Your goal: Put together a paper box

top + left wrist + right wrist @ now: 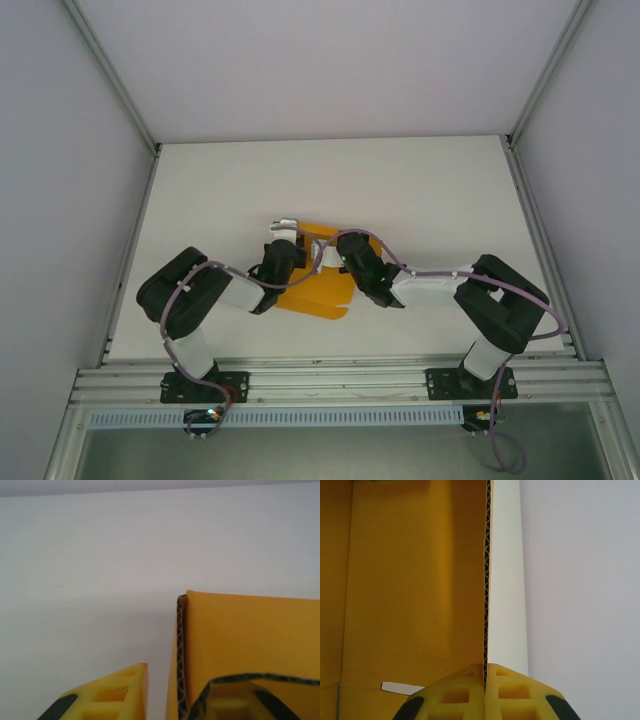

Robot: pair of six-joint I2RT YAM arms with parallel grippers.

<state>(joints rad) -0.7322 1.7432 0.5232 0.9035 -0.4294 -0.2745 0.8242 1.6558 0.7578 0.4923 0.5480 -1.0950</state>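
The paper box [318, 290] is an orange-yellow corrugated card piece, partly folded, lying mid-table between both arms. In the left wrist view a standing wall of the paper box [250, 635] rises between the fingers of my left gripper [187, 690]. The left finger [117, 695] stands apart from the wall's edge, and the other finger sits behind a flap, so the jaws are open around the wall. My right gripper [485, 667] is shut on the edge of an upright wall, orange inside [415, 580] and white outside. From above, the left gripper [292, 240] and right gripper [338, 248] meet over the card's far part.
The white table [400, 190] is enclosed by grey walls with aluminium posts at the corners [155, 148]. A metal rail [340, 380] carrying both arm bases runs along the near edge. A white slit shows in the card floor [400, 687].
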